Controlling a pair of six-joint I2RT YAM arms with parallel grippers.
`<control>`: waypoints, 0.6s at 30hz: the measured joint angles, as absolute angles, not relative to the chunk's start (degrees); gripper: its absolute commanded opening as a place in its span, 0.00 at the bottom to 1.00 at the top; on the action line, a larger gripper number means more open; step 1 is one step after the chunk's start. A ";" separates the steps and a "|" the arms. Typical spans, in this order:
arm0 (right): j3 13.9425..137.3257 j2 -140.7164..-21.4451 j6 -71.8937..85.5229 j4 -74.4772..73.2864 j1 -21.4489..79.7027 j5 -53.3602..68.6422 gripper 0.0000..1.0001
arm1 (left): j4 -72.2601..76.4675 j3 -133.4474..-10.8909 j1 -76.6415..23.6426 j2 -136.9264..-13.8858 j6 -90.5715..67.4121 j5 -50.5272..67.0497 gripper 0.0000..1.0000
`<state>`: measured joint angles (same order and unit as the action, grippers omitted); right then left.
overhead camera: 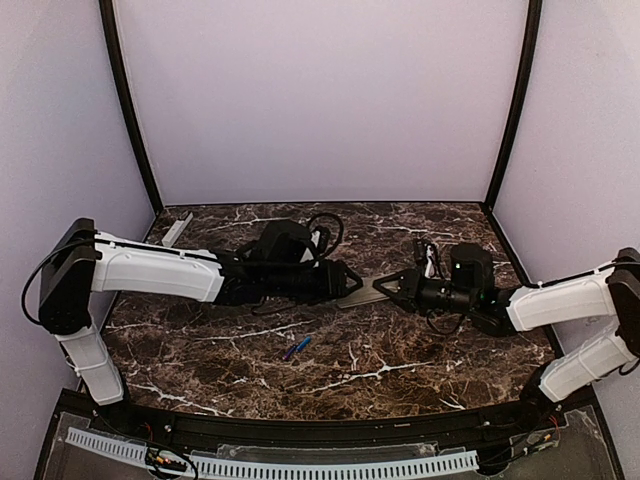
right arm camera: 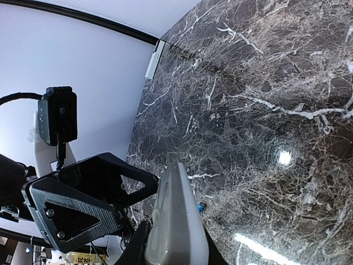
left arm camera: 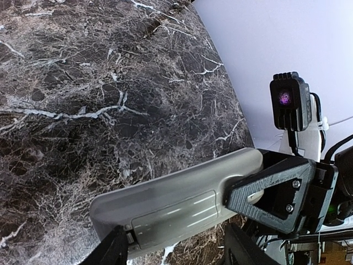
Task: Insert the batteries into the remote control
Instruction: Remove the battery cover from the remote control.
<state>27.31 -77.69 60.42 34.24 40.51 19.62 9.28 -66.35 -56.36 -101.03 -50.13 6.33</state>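
The remote control (overhead camera: 362,291) is held off the table between both arms at the middle. Its pale back with the closed battery cover (left arm camera: 182,212) faces the left wrist camera; the buttons and display are hidden. My right gripper (overhead camera: 388,286) is shut on one end of it (right arm camera: 175,221), and its finger (left arm camera: 270,190) shows clamped there. My left gripper (overhead camera: 350,284) is open, with its fingers (left arm camera: 110,249) straddling the cover end of the remote and one tip at the cover's corner. The blue batteries (overhead camera: 297,348) lie together on the marble in front; one end shows in the right wrist view (right arm camera: 199,207).
A plain pale grey bar (overhead camera: 177,228) lies at the back left corner against the wall, also in the right wrist view (right arm camera: 154,58). Black posts and lilac walls enclose the dark marble table (overhead camera: 400,360). Both arms' cables hang near the middle.
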 measured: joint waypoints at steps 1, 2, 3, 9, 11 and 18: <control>27.31 -77.69 60.38 34.26 40.51 19.53 0.00 | 9.26 -66.41 -56.36 -101.10 -50.13 6.31 0.60; 27.31 -77.69 60.31 34.28 40.51 19.46 0.00 | 9.23 -66.41 -56.36 -101.14 -50.15 6.31 0.59; 27.31 -77.69 60.31 34.28 40.51 19.44 0.00 | 9.19 -66.43 -56.36 -101.14 -50.15 6.20 0.59; 27.31 -78.26 60.34 35.05 40.51 19.35 0.00 | 8.43 -66.63 -56.36 -101.36 -50.65 5.39 0.58; 27.31 -78.76 60.36 35.57 40.51 19.38 0.00 | 8.47 -66.63 -56.36 -101.51 -51.11 5.34 0.57; 27.31 -80.82 60.55 37.76 40.40 19.11 0.00 | 9.47 -66.59 -55.99 -102.56 -52.58 5.82 0.50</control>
